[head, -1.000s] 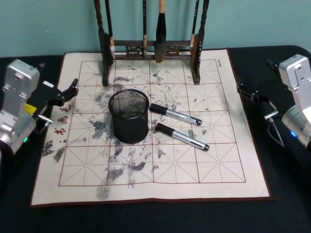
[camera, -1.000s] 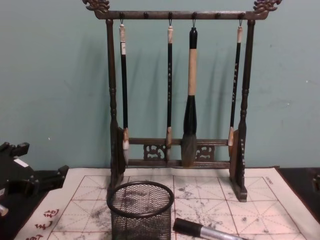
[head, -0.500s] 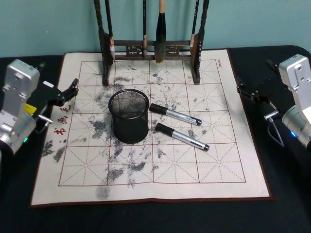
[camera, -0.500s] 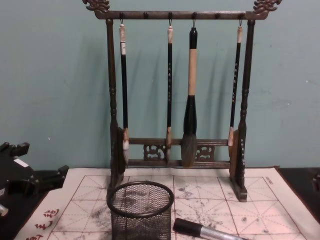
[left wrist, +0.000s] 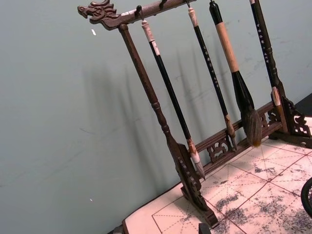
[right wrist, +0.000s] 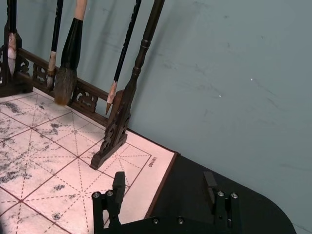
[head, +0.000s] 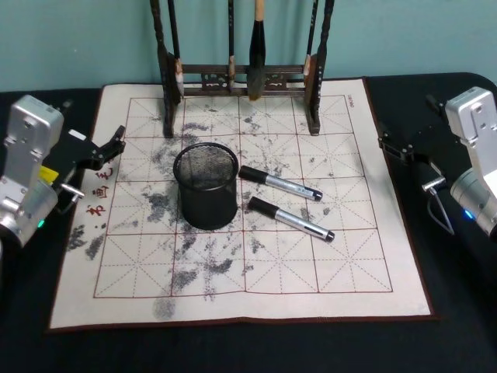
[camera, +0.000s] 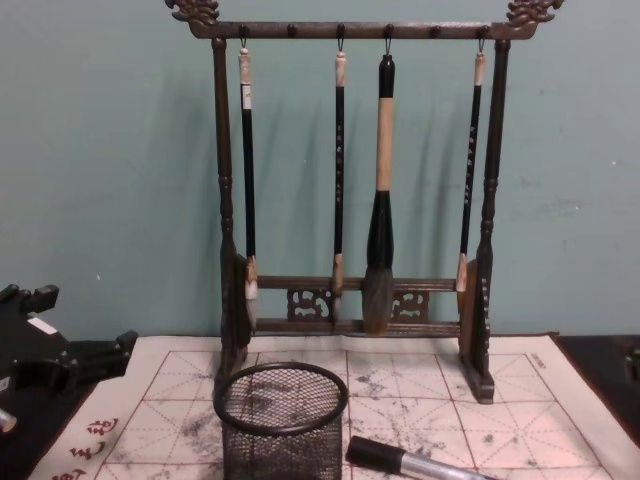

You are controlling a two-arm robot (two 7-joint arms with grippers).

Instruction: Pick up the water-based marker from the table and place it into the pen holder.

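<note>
marker (head: 291, 220) (beside pen holder (head: 206, 186)) lies well apart from right gripper (head: 393, 147).

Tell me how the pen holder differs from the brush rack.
The pen holder is a short, round, black mesh cup; the brush rack is a tall, dark wooden frame. The holder stands in the middle of the mat and looks empty; the rack stands at its far edge with four brushes hanging. Both stand upright on the mat.
</note>
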